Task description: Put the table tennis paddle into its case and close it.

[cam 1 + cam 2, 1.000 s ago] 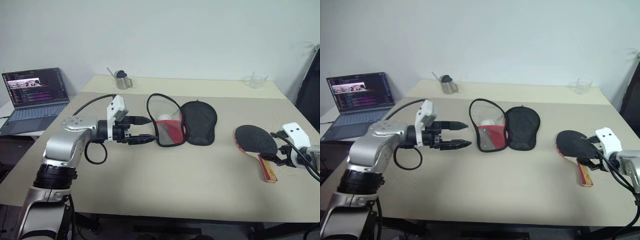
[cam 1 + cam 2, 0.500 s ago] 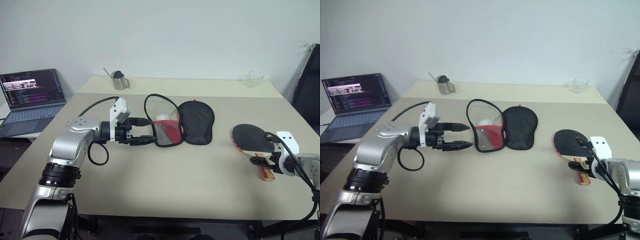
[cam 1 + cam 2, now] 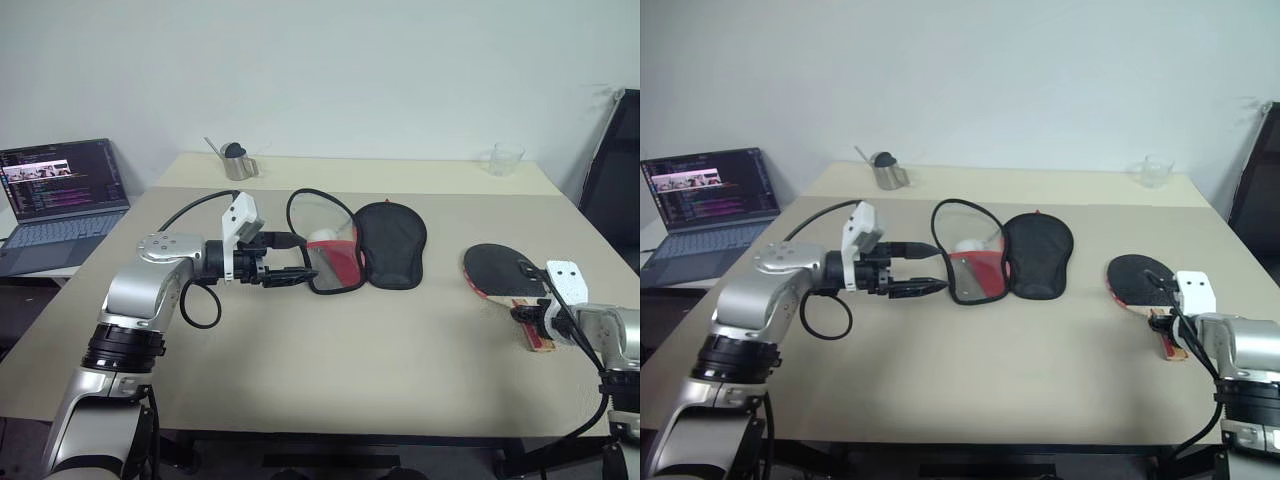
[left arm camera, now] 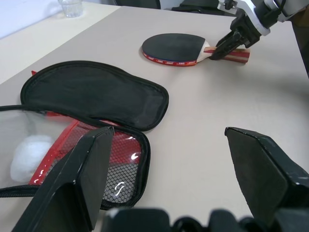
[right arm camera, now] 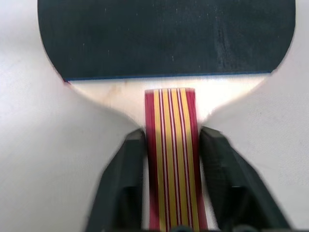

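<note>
The beige table (image 3: 380, 350) carries the case (image 3: 365, 245), lying unzipped and spread flat near its middle. At three o'clock from the case, well apart, the table tennis paddle (image 3: 500, 272) rests flat. The left gripper (image 3: 296, 260), jaws wide and empty, sits at nine o'clock beside the case. The right gripper (image 5: 171, 145) pinches the paddle's striped handle.

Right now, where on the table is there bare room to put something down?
Bare table runs along the near edge and between the case and the paddle. The back strip between the metal cup and the glass is free too. It is crowded around the left tool beside the case.
</note>
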Motion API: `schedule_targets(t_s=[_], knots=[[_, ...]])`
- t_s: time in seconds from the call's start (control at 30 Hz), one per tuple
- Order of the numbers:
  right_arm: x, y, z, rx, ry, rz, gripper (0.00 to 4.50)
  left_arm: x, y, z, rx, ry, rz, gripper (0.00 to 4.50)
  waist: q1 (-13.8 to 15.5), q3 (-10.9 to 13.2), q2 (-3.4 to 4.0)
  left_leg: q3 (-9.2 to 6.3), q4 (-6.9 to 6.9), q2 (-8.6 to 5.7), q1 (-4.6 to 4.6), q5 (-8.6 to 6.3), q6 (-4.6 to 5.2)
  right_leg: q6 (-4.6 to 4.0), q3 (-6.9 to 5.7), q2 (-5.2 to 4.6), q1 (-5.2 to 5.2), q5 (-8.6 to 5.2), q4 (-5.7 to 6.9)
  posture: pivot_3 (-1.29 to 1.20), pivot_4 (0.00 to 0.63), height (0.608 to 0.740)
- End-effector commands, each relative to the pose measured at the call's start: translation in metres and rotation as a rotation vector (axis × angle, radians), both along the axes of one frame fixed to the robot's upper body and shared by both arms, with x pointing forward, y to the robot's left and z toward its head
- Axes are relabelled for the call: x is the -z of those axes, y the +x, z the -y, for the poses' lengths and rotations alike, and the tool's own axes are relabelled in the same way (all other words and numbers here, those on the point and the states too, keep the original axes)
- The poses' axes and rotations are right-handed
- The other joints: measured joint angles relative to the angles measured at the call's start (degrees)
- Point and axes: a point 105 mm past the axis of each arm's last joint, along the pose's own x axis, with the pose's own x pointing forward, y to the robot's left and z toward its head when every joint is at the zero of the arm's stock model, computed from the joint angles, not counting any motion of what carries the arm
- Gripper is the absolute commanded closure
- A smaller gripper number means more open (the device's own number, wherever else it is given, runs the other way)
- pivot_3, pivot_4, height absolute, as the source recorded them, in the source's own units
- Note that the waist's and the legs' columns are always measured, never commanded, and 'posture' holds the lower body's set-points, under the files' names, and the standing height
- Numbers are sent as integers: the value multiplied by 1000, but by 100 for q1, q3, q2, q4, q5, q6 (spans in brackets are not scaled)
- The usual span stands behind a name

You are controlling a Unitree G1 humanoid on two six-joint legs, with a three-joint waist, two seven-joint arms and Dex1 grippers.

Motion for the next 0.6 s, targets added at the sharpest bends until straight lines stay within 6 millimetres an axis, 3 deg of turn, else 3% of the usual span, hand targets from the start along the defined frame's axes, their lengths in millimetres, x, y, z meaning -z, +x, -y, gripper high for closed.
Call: schedule_targets(t_s=[0.03,0.17,0.37,0.53,0.6], knots=[[-8,6,2,15,-28,38,3406,-11,-2,1,4,2,52,465,-7,0,0,0,0,0,0,0,0,0,0,0,0,0,0,0,150,740],[-25,13,-3,11,-11,94,3406,-11,-1,0,-1,4,52,465,-47,0,0,0,-1,0,0,1,1,1,1,0,0,1,0,0,150,740],[-80,43,-18,43,3,304,3406,-8,-2,1,-5,2,43,465,-141,2,4,4,-7,0,-24,1,1,0,6,2,-34,0,6,0,150,740],[-120,79,-64,15,45,442,3406,-7,-1,4,0,-3,39,465,-166,4,6,4,-10,3,-30,1,1,-4,7,5,-44,-1,7,0,150,740],[-127,92,-85,10,106,463,3406,-7,-1,5,1,-5,38,465,-170,4,6,3,-11,4,-32,1,1,-5,8,6,-46,-1,9,0,150,740]])
